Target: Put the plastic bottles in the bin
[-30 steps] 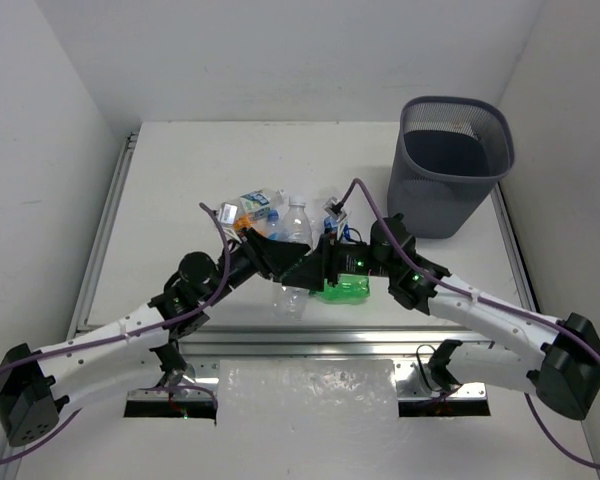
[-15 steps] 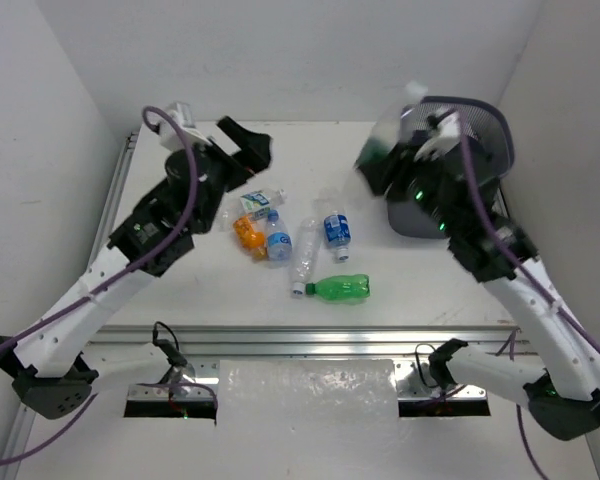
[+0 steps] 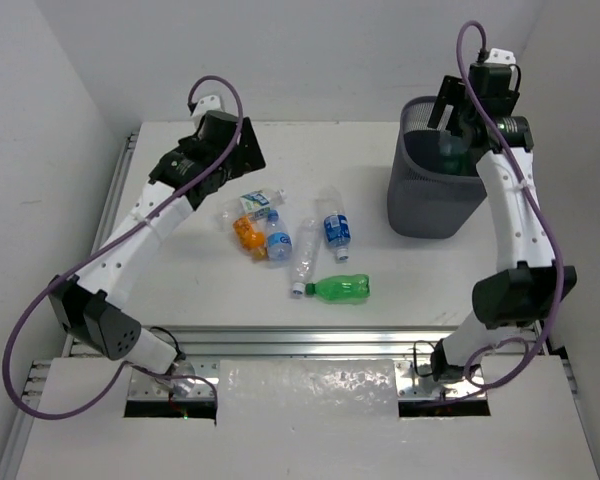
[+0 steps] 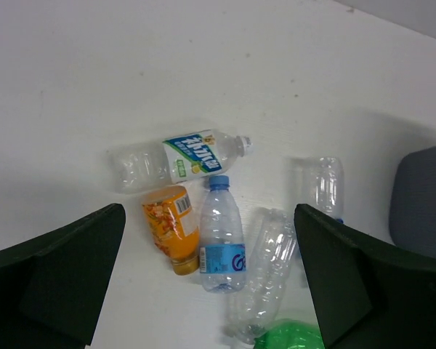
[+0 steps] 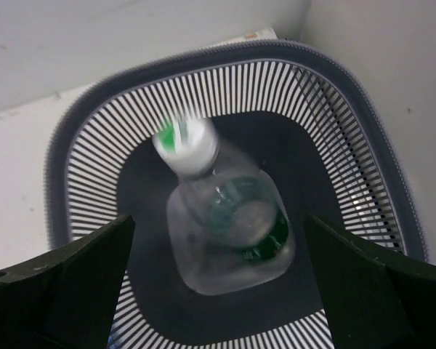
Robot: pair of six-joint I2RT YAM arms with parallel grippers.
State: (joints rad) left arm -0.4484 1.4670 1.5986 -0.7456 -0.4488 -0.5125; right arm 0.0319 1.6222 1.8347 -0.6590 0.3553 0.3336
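Note:
The dark grey mesh bin (image 3: pixel 435 200) stands at the back right. My right gripper (image 3: pixel 450 118) hovers over its mouth, open. Below its fingers (image 5: pixel 65 276) a clear bottle (image 5: pixel 225 225) with a dark green label and white cap is blurred inside the bin (image 5: pixel 58 153), touching neither finger. My left gripper (image 3: pixel 244 152) hangs open and empty high over the back left. Under it lie plastic bottles: a white-and-blue labelled one (image 4: pixel 178 156), an orange one (image 4: pixel 171 227), a blue-capped one (image 4: pixel 221 236), two clear ones (image 4: pixel 272 269) (image 4: pixel 327 185) and a green one (image 3: pixel 340 289).
White walls close in the table on the left, back and right. A metal rail (image 3: pixel 300 335) runs along the near edge. The bin's side (image 4: pixel 421 200) shows at the right of the left wrist view.
Both grippers left the bottle pile. The right one carried a clear bottle up to the bin and opened, letting it drop. The left one moved to the back left and opened.

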